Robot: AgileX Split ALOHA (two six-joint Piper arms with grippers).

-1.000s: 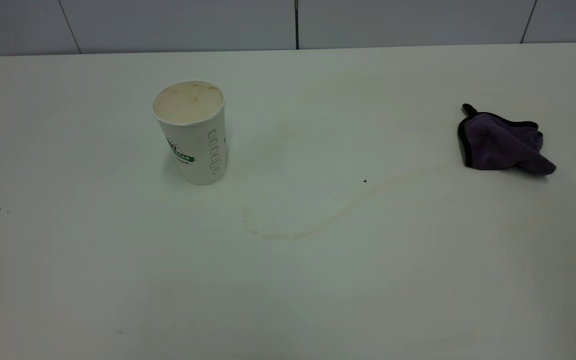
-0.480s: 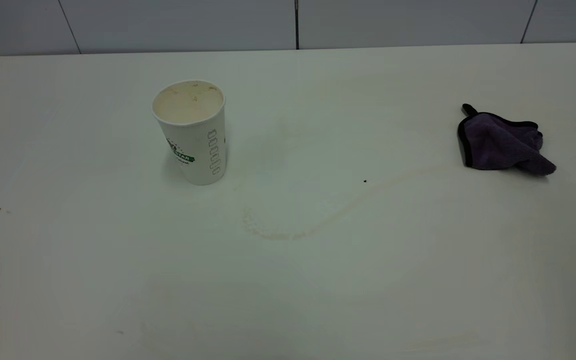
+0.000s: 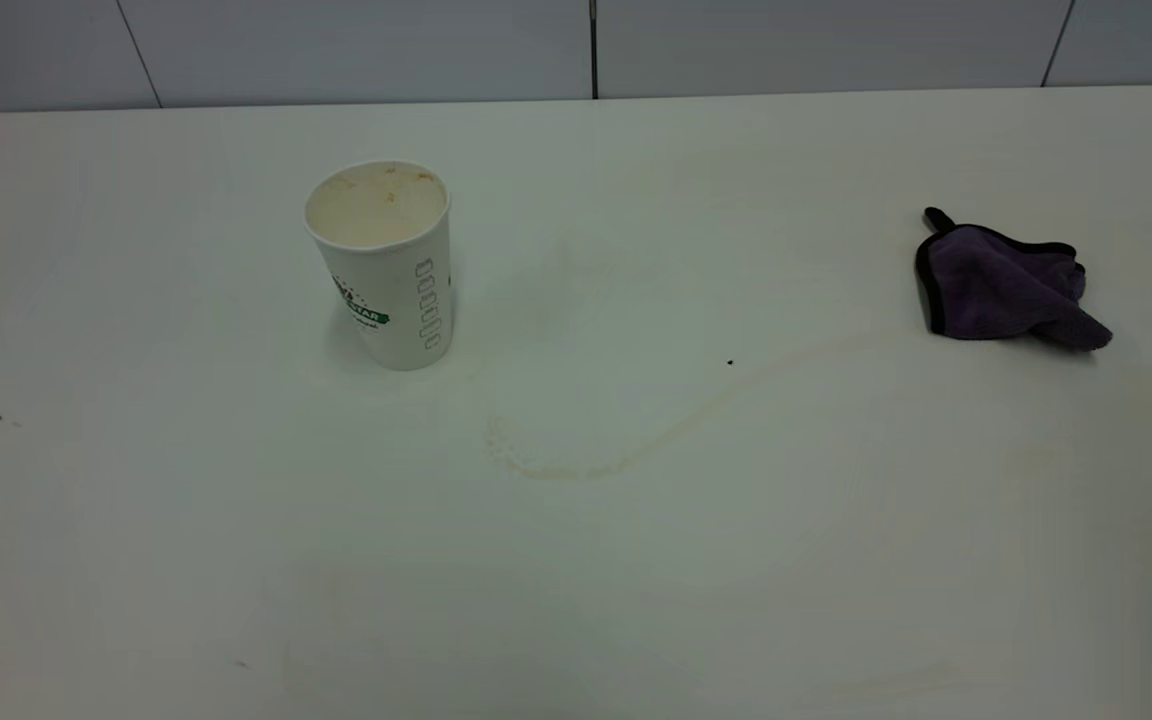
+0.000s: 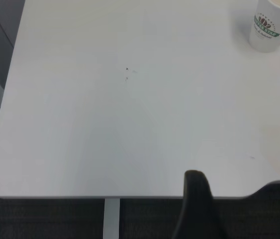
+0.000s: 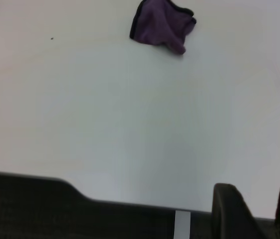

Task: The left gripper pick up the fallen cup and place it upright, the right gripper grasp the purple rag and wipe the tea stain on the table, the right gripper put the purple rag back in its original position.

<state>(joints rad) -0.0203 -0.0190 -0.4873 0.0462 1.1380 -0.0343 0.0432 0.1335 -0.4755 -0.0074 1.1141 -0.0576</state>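
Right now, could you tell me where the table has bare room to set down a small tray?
The widest bare patch is the near part of the table, in front of the faint tea streak. The stretch between the upright cup and the purple rag is free too, apart from that streak. Nowhere is crowded.

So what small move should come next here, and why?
Probably the right claw, partly closed and moving beyond the table edge, should reach for the purple rag. The cup already stands upright, but the tea stain shows as a faint tan streak across the middle. The left claw can stay idle off its edge.
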